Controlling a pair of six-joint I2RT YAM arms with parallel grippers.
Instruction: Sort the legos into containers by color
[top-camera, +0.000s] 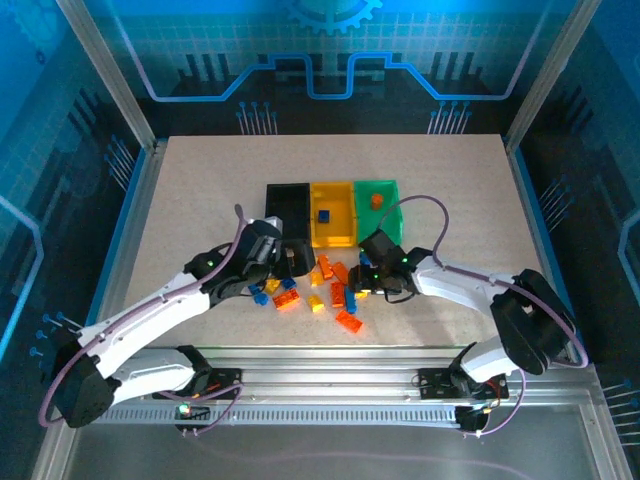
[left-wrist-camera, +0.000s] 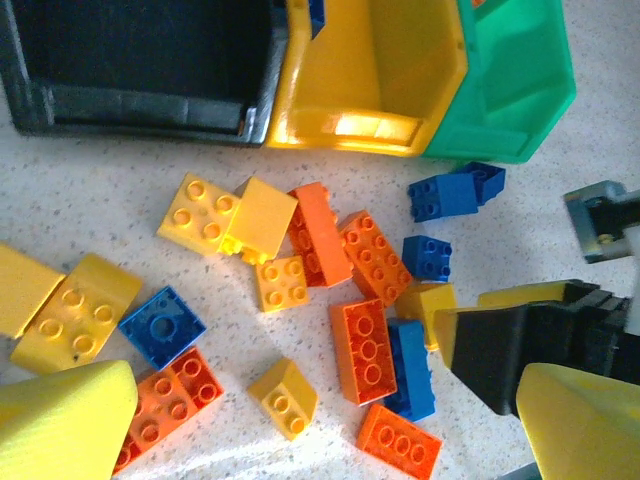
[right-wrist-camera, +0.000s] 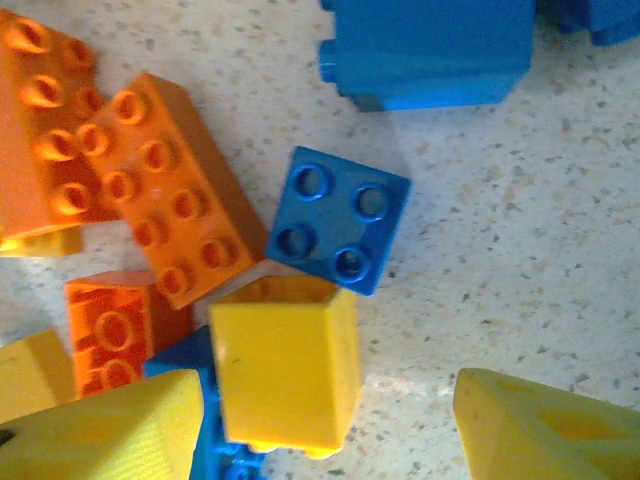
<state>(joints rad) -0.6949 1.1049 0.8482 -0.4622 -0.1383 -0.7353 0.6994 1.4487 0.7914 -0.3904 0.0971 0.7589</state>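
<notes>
The legos (top-camera: 322, 288) lie scattered on the table in front of the joined black (top-camera: 287, 204), yellow (top-camera: 333, 228) and green (top-camera: 388, 214) containers. A blue brick (top-camera: 324, 214) lies in the yellow bin and an orange one (top-camera: 376, 200) in the green. My left gripper (top-camera: 283, 265) hovers open at the pile's left side; a small yellow slope brick (left-wrist-camera: 285, 397) lies between its fingers (left-wrist-camera: 62, 420), untouched. My right gripper (right-wrist-camera: 330, 440) is open at the pile's right, low over a yellow brick (right-wrist-camera: 285, 372) lying on its side close to its left finger (right-wrist-camera: 110, 432). A blue square brick (right-wrist-camera: 340, 220) sits just beyond.
In the left wrist view the right gripper's black and yellow finger (left-wrist-camera: 515, 350) reaches into the pile from the right. Orange bricks (right-wrist-camera: 165, 190) crowd the left of the right gripper. Bare table (top-camera: 200, 190) spreads left, right and behind the bins; a metal rail (top-camera: 330, 365) borders the near edge.
</notes>
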